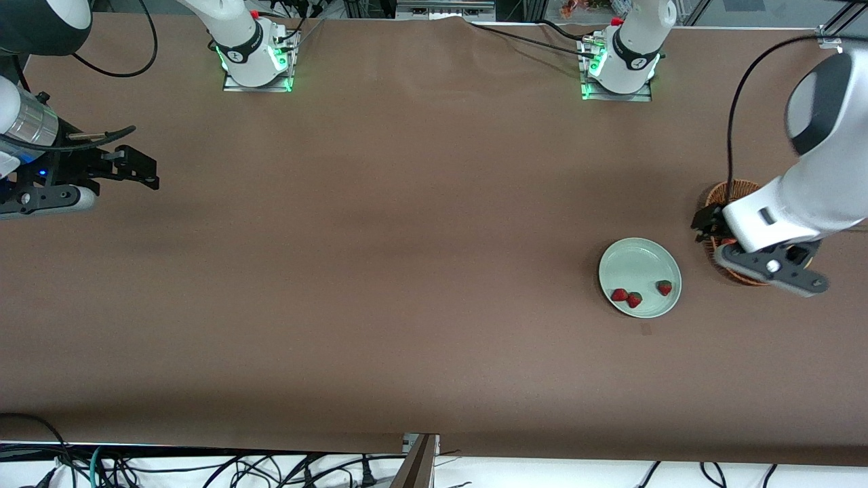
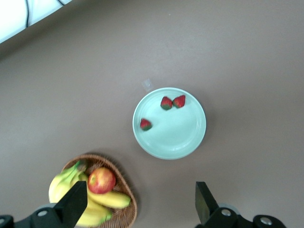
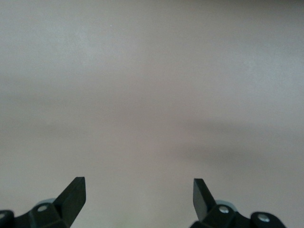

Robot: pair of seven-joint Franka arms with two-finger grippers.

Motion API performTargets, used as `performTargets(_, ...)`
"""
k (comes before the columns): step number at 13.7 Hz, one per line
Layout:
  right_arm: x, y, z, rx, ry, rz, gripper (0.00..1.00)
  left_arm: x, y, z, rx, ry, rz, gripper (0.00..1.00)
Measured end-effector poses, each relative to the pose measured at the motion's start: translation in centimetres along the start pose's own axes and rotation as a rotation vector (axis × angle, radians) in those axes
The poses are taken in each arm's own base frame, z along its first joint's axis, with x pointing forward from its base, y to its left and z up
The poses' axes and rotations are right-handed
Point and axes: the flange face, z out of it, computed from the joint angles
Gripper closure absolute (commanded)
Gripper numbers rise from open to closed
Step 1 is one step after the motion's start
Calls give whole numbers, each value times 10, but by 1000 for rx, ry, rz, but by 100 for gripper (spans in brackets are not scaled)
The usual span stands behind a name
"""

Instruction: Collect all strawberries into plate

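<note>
Three strawberries lie in the pale mint-green plate (image 1: 634, 261): two (image 1: 619, 295) (image 1: 634, 299) touching each other at its nearer rim, one (image 1: 664, 287) apart, toward the basket. In the left wrist view the plate (image 2: 178, 133) holds the pair (image 2: 166, 103) (image 2: 179, 101) and the single berry (image 2: 146, 124). My left gripper (image 1: 704, 224) (image 2: 140, 202) is open and empty, up in the air over the basket's edge beside the plate. My right gripper (image 1: 144, 171) (image 3: 138, 192) is open and empty over bare table at the right arm's end, where that arm waits.
A brown wicker basket (image 1: 742, 186) (image 2: 124, 178) stands beside the plate, toward the left arm's end, mostly hidden under the left arm in the front view. It holds a red apple (image 2: 101, 180) and bananas (image 2: 107, 199). A small pale scrap (image 1: 646, 330) lies just nearer than the plate.
</note>
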Motion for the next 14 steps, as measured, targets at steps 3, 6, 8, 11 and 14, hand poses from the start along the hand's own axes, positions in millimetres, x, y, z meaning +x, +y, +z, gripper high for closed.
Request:
performTargets(3, 1, 0, 2, -1, -2, 1, 0, -15, -22, -19, -5, -10, -52, 0)
performTargets(6, 2, 0, 2, -7, -2, -1, 0, -33, -28, -16, -101, -11, -196, 0)
performTargets(8, 2, -1, 3, -10, -2, -2, 0, -55, -25, -21, -117, 44, -265, 0)
performTargets(11, 2, -1, 3, -12, -2, -2, 0, -93, -3, -27, -99, 81, -354, 0)
performTargets(14, 2, -1, 3, -13, -2, -2, 0, -102, 7, -22, -94, 69, -369, 0)
